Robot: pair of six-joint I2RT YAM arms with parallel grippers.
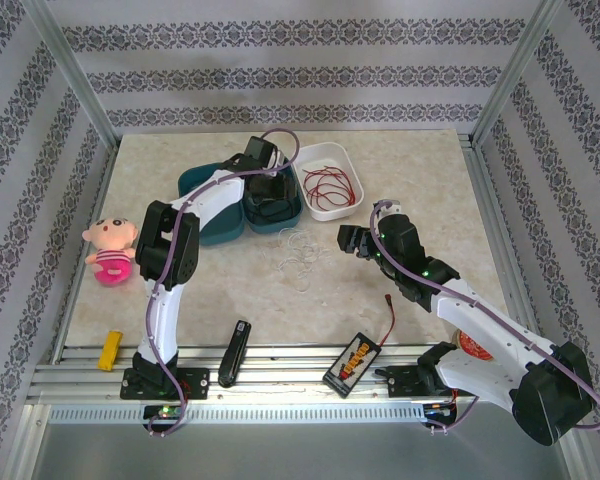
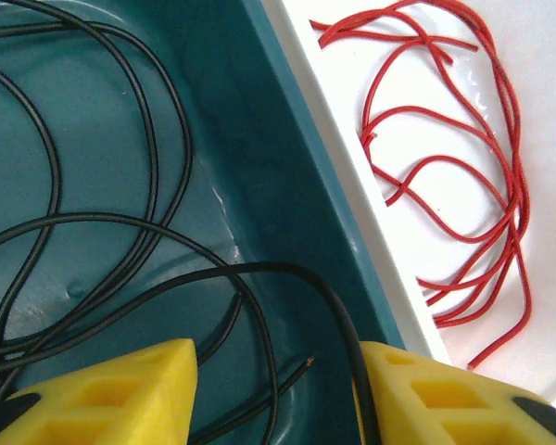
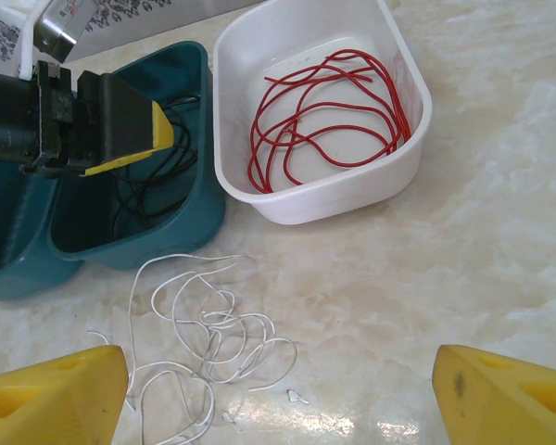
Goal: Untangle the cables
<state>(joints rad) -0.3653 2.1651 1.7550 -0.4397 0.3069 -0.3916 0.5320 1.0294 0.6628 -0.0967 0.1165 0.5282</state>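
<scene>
We find left gripper and right gripper both apart, black cable in the teal bin, red cable in the white tub at one o'clock, white cable at worktop centre; judged limp, light: pinch a loose strand.

Three thin cables: one red cable, one black cable, one white cable. Two teal tubs, one white tub. One plush doll, one yellow block, one black bar-shaped tool, one black-and-yellow box. Two claws: left claw, right claw.
</scene>
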